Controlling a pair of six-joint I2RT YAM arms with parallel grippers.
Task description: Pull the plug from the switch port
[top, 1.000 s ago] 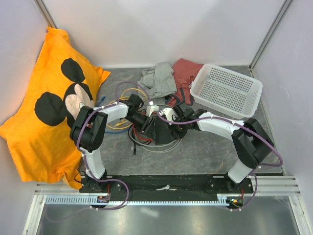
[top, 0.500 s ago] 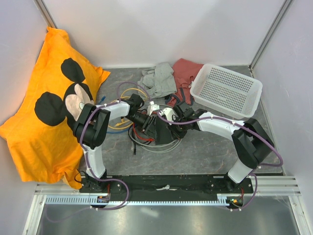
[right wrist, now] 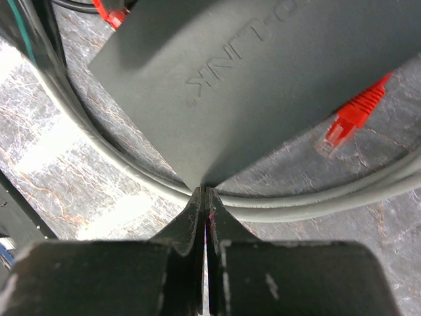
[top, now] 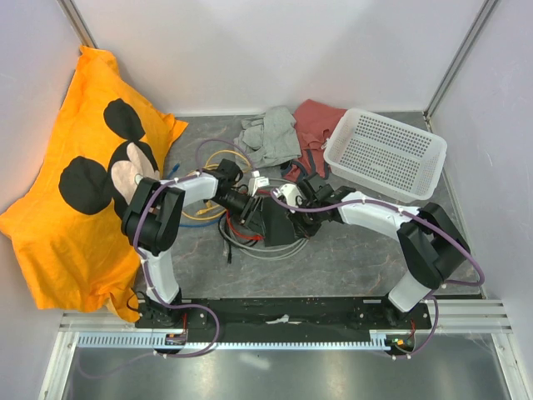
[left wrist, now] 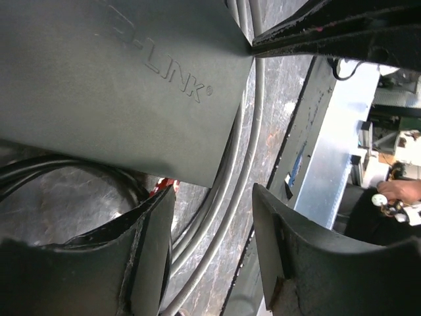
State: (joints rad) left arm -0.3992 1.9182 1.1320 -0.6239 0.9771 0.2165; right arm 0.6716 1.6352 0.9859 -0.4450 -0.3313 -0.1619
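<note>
Though flat, box [right wrist: 263, 79] corner toward pincer [right wrist: 205, 197]

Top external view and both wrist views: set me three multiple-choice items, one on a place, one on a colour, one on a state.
1. Where on the table does the white basket stand?
A back right
B front left
C centre

2. What colour is the loose plug lying beside the switch box?
A blue
B red
C yellow

3. On the left gripper, how do the jaws stand?
A apart
B shut on a cable
C shut on the box

Answers:
1 A, the top view shows it toward the far right corner.
2 B, the right wrist view shows it red.
3 A, the left wrist view shows a wide gap between them.
</note>
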